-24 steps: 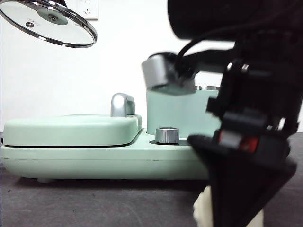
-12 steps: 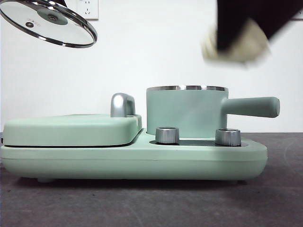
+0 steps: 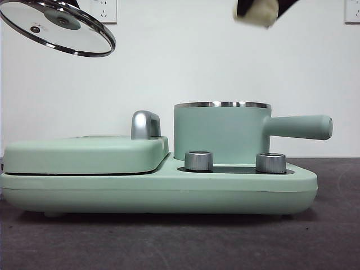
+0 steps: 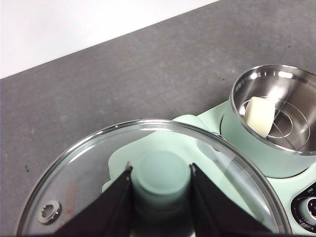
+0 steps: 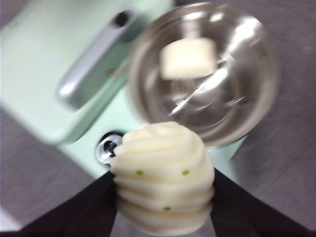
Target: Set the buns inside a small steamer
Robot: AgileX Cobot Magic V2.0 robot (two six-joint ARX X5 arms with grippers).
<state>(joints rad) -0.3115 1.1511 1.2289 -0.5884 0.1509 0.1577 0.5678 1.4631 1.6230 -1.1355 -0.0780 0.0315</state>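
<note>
1. My right gripper (image 5: 160, 197) is raised high above the cooker; in the front view it shows at about one o'clock (image 3: 260, 10), only its black tip and its load visible at the top edge.
2. Its jaws are clamped on either side of the swirl bun (image 5: 162, 175), ridged and cream-white with small green flecks.
3. My left gripper (image 4: 160, 180) is held up toward eleven o'clock in the front view, its jaws pinched on the green knob (image 4: 161, 173) of the glass lid (image 3: 56, 27), which hangs tilted in the air.
4. The smooth bun (image 4: 260, 116) already lies inside the small steamer (image 3: 222, 132), on the wire rack at its bottom.
5. The steamer's straight handle (image 3: 298, 126) points to three o'clock.
6. No writing is legible anywhere.
</note>
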